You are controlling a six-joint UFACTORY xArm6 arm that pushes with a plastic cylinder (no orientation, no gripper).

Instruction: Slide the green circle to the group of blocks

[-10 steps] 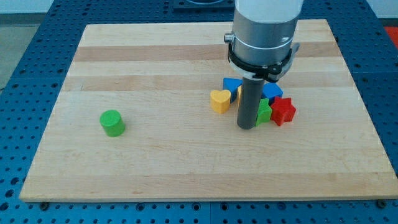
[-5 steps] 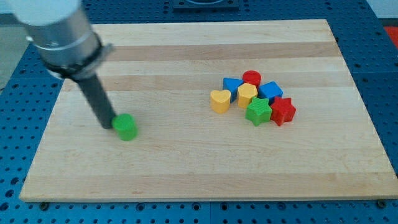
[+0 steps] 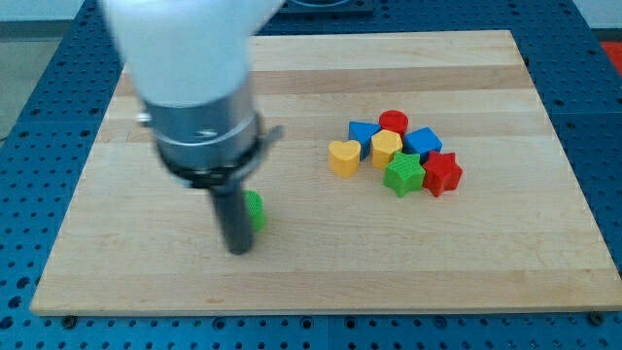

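Observation:
The green circle (image 3: pixel 257 210) lies on the wooden board, left of the middle, mostly hidden behind my rod. My tip (image 3: pixel 238 248) rests on the board just left of and below the circle, touching or nearly touching it. The group of blocks sits to the view's right: a yellow heart (image 3: pixel 342 157), a blue block (image 3: pixel 362 133), a red circle (image 3: pixel 393 122), a yellow block (image 3: pixel 386 148), a second blue block (image 3: pixel 423 142), a green star (image 3: pixel 403 173) and a red star (image 3: pixel 442 173). A wide gap lies between the circle and the group.
The wooden board (image 3: pixel 321 262) lies on a blue perforated table (image 3: pixel 29 97). The arm's large grey body (image 3: pixel 194 87) hides the board's upper left part.
My rod has moved right and toward the view's bottom. The green circle has slid right, from about a third of the way across the board toward the group. The group has not moved.

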